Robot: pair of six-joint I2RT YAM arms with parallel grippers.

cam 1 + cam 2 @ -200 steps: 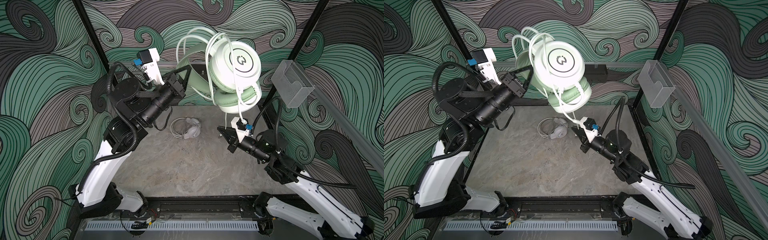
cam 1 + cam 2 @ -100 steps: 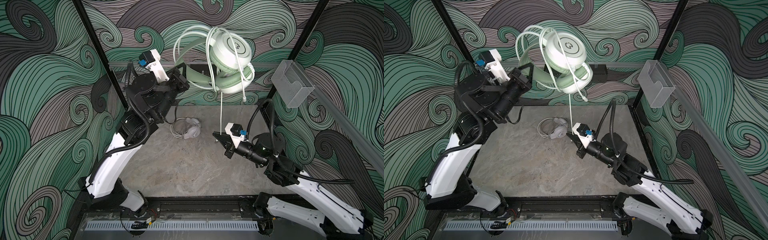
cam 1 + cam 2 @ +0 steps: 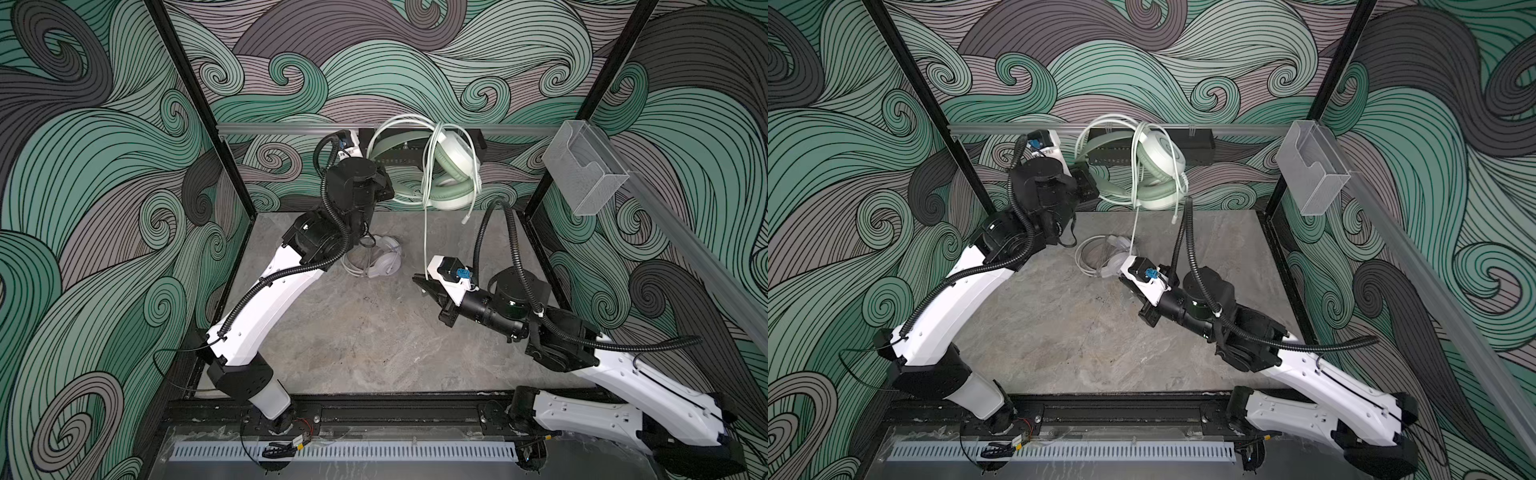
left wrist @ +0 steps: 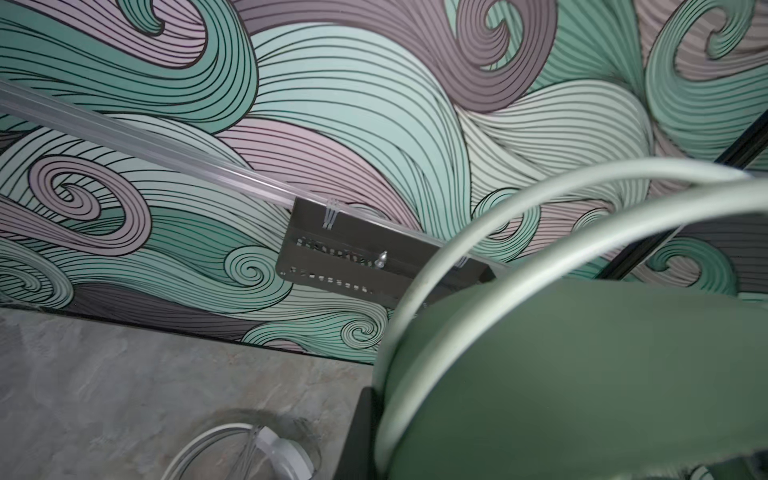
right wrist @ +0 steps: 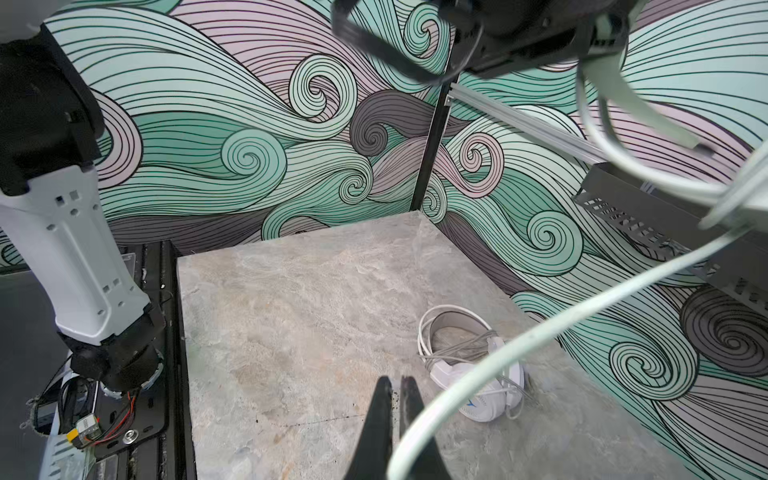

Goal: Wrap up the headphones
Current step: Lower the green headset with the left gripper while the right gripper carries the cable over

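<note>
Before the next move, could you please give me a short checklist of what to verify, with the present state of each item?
1. Hold of the left gripper on the mint headset: ok, shut on the headband, headset off the table.
2. Hold of the right gripper on the cable: ok, shut, the cable running in between its jaws.
3. Wrap finished: not ok, a straight length of cable runs unwrapped from the mint headset down to the right gripper.
4. The white headset out of the way: ok, lying on the table, apart from both grippers.
5. The thin white piece dangling under the mint headset: cannot tell whether it is the mic or a cable end.
</note>
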